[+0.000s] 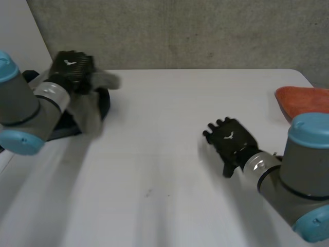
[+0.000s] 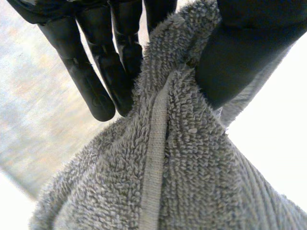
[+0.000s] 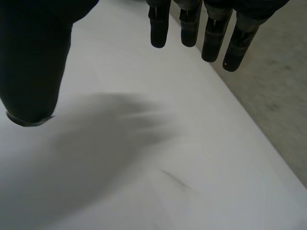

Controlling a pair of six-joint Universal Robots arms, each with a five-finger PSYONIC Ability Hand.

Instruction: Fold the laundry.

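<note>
- The left hand (image 1: 72,68) is seen raised over the far left corner of the white bench (image 1: 169,154).
- A grey terry towel (image 1: 91,105) is grasped by that hand and hangs down from it towards the bench.
- In the left wrist view, a bunched fold of the towel (image 2: 182,167), with a flat hem band running along it, is pinched between the thumb and the fingers (image 2: 91,81) of the left hand (image 2: 240,52).
- A dark blue thing (image 1: 105,101) is seen just behind and below the hanging towel, at the left edge of the bench; what it is cannot be told.
- The right hand (image 1: 231,141) is held over the bare right half of the bench, well apart from the towel.
- In the right wrist view, the right hand (image 3: 33,57) is shown released: the fingers (image 3: 211,33) are held straight, the thumb is spread apart from them, and nothing is held above the bench (image 3: 144,167).
- An orange-red cloth (image 1: 303,100) lies at the far right edge of the bench, beyond the right arm.
</note>
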